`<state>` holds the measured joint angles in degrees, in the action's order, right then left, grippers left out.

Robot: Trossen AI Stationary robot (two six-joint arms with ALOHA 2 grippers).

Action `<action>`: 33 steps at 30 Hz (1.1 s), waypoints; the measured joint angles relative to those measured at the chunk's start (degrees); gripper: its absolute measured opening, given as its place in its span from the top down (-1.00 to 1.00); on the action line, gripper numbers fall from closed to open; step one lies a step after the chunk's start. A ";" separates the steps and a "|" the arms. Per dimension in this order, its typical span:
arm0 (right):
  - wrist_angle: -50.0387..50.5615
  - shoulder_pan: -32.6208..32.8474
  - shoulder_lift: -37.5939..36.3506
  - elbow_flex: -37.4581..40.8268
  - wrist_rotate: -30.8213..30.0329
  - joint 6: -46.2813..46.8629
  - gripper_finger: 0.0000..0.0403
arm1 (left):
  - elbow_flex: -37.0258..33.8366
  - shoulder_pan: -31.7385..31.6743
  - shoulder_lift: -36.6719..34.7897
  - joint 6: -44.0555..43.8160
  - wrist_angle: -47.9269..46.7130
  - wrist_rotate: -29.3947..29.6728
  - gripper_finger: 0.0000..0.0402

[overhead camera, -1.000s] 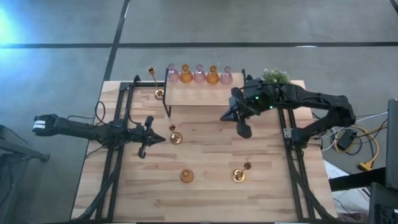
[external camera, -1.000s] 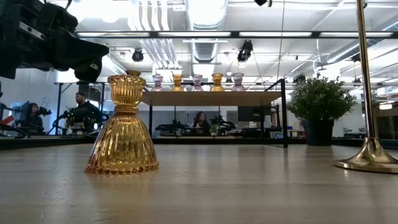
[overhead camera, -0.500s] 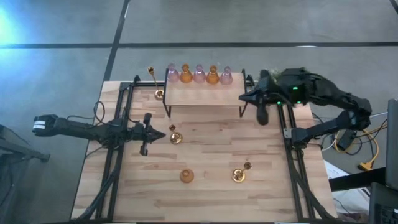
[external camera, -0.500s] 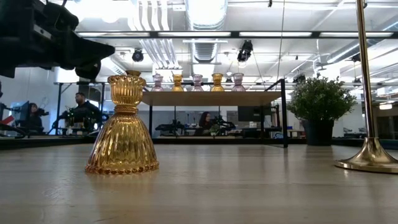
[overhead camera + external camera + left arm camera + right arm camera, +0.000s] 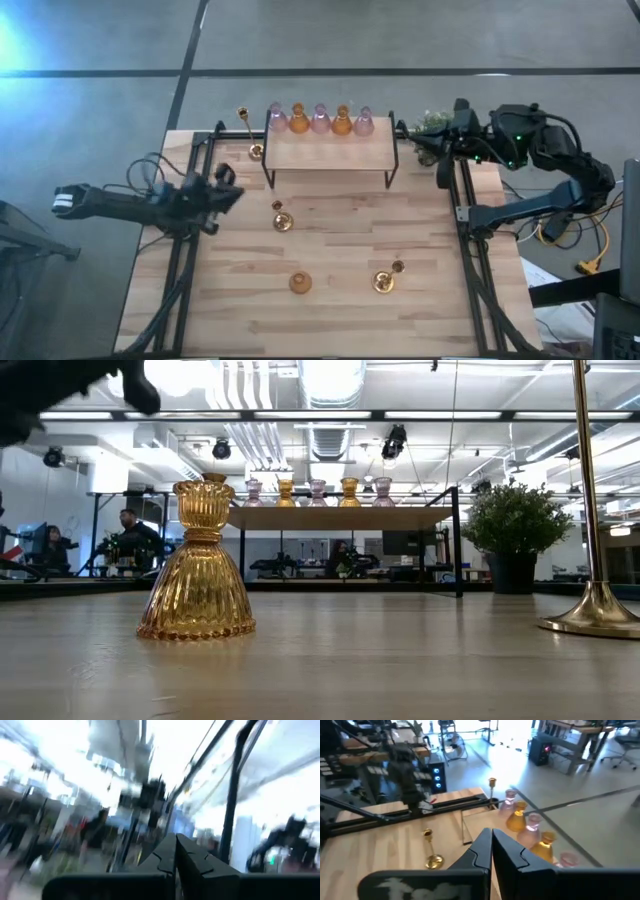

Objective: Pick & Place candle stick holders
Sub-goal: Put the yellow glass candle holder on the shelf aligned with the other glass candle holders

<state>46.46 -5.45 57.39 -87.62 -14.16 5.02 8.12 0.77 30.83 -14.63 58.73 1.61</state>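
Note:
Five glass holders point(image 5: 320, 120), amber and pink, stand in a row on the raised wooden shelf point(image 5: 330, 152); they also show in the right wrist view point(image 5: 526, 822). One amber glass holder point(image 5: 300, 283) point(image 5: 197, 565) stands on its wide base on the table. Three gold candlesticks stand upright: one left of the shelf point(image 5: 250, 138), one mid-table point(image 5: 282, 218) point(image 5: 433, 851), and one near the right point(image 5: 385, 278) point(image 5: 592, 560). My left gripper point(image 5: 226, 188) point(image 5: 175, 851) is shut and empty at the table's left side. My right gripper point(image 5: 441, 172) point(image 5: 491, 845) is shut and empty by the shelf's right end.
A green potted plant point(image 5: 440, 122) point(image 5: 515, 525) stands at the far right corner, close under my right arm. Black frame rails point(image 5: 185, 260) point(image 5: 470, 270) run along the table's left and right sides. People sit in the room beyond the table point(image 5: 130, 530).
My right gripper has drawn back from mid-table toward the far right corner, past the shelf's right end. My left gripper has pulled back toward the table's left edge, risen and tipped upward. Nothing on the table has moved.

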 joint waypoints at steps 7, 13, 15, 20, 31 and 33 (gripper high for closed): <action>0.28 -0.20 0.48 0.22 -4.06 -2.22 0.96 | 23.52 0.27 2.40 3.98 -41.89 -8.87 0.93; 2.87 -0.20 0.47 0.40 -4.06 -2.05 0.96 | 49.58 0.53 13.15 5.50 -87.93 -11.55 0.96; 3.08 -0.23 0.54 0.67 -4.06 -2.02 0.96 | 54.57 1.35 17.07 7.41 -93.96 -13.40 0.98; 2.94 -0.23 0.38 1.69 -4.06 -2.02 0.96 | 60.80 4.91 28.06 13.26 -105.03 -15.61 0.98; 2.66 -0.25 0.58 5.98 -4.13 -2.01 0.96 | 61.09 7.17 43.36 19.62 -106.31 -17.39 0.99; 2.66 -0.46 0.50 6.62 -4.12 -1.98 0.96 | 61.09 7.38 45.11 22.15 -105.99 -17.42 0.99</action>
<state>49.12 -5.90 57.89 -81.00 -18.28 3.04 69.21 8.15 75.94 7.52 -47.26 -15.81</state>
